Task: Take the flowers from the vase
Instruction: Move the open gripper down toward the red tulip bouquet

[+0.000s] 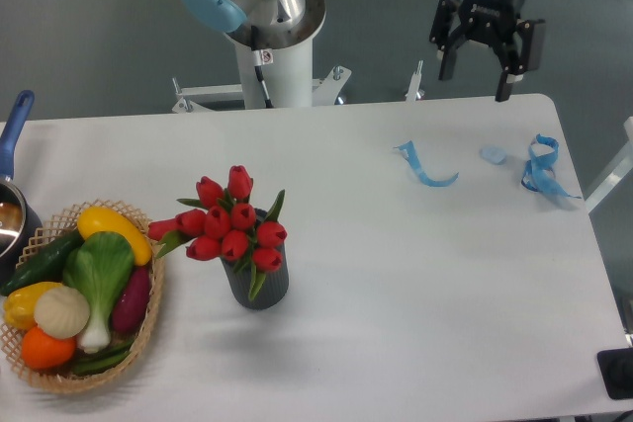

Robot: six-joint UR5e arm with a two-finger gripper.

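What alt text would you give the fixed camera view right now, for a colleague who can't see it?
Red tulip flowers stand in a dark grey vase on the white table, while the open gripper hangs empty over the far right edge. A basket of vegetables sits left; blue tape scraps lie right.

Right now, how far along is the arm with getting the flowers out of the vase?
Nothing looks done yet: the flowers sit in the vase, beside the basket. Nothing is in hand either; the gripper hangs open and empty above the table's far edge, well away from them. Left to do: reach the bunch, close on it and lift it out.
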